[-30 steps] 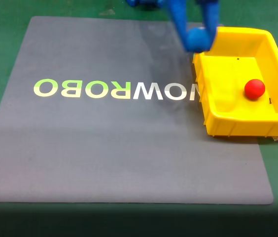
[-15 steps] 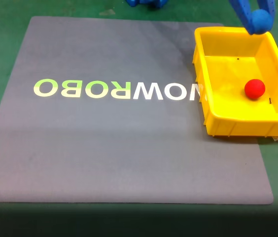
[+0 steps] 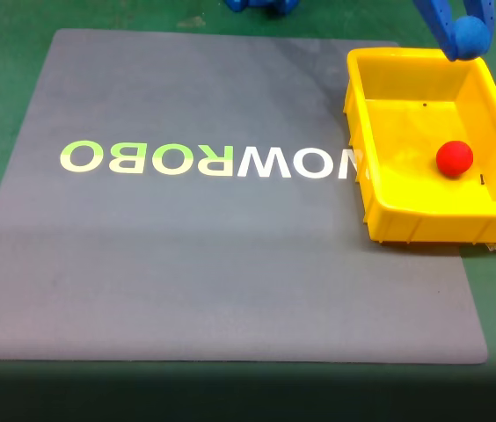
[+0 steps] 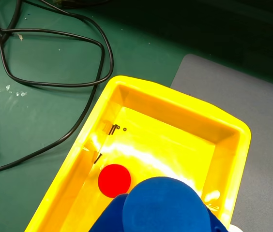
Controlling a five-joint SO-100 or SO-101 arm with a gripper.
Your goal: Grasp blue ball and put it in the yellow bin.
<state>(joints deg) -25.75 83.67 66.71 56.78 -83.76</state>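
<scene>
One blue ball — gripped above yellow bin.

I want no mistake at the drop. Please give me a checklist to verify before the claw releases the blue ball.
1. Blue ball held in the claw: ok.
2. Ball above the yellow bin, inside its walls: ok in the wrist view; in the fixed view it hangs near the far rim.
3. Free floor in the bin beside the red ball: ok.
4. Bin upright on the edge of the grey mat: ok.
5. Black cables outside the bin: ok.
6. Drop height: cannot tell.
</scene>
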